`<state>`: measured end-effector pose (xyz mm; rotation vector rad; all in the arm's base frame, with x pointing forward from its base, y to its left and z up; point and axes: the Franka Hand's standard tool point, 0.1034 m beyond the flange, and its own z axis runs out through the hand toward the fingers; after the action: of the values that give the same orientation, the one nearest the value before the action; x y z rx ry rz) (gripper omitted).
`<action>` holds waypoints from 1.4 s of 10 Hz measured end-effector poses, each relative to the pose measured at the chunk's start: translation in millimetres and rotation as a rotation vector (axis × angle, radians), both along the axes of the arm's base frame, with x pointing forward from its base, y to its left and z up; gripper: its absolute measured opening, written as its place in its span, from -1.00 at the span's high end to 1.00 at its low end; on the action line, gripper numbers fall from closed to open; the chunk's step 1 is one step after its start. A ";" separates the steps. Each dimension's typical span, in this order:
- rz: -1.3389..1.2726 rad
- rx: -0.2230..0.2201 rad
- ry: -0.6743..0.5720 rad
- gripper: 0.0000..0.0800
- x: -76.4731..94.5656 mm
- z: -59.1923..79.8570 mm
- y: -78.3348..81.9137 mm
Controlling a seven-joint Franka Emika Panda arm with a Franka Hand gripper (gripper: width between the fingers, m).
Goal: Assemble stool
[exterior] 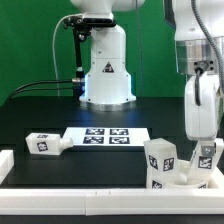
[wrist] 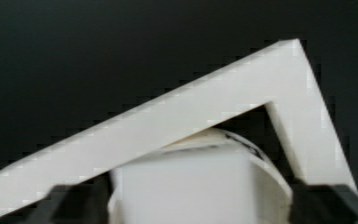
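**A:** Where are the stool's parts?

**B:** Mostly in the lower right of the exterior view. An upright leg (exterior: 160,160) and the rightmost leg (exterior: 206,158) stand there against the border rail (exterior: 100,190). A loose leg (exterior: 45,143) lies at centre left, beside the marker board (exterior: 105,135). The round seat is in the rail corner, under the legs there.

**A:** And the gripper?

**B:** The gripper (wrist: 190,205) straddles the rightmost leg, with a finger (wrist: 66,200) on either side. The jaws stand fairly wide. The wrist view is blurred, so I cannot tell whether they pinch the leg or stand just clear of it.

**A:** Why that corner?

**B:** I'd judge the rails' corner (wrist: 247,90) braces the parts, so a leg can be pressed or twisted without sliding.
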<state>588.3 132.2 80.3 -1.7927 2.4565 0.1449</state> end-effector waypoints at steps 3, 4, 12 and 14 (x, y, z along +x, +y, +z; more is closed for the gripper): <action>0.379 0.008 -0.053 -0.61 5.2 11.9 1.3; 0.482 0.003 -0.075 -0.61 6.5 12.5 1.3; 1.419 -0.104 -0.143 -0.62 8.8 13.1 -0.7; 1.494 -0.105 -0.148 -0.62 9.3 12.5 -3.8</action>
<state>597.6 128.4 92.8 -3.0274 0.5812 -0.0324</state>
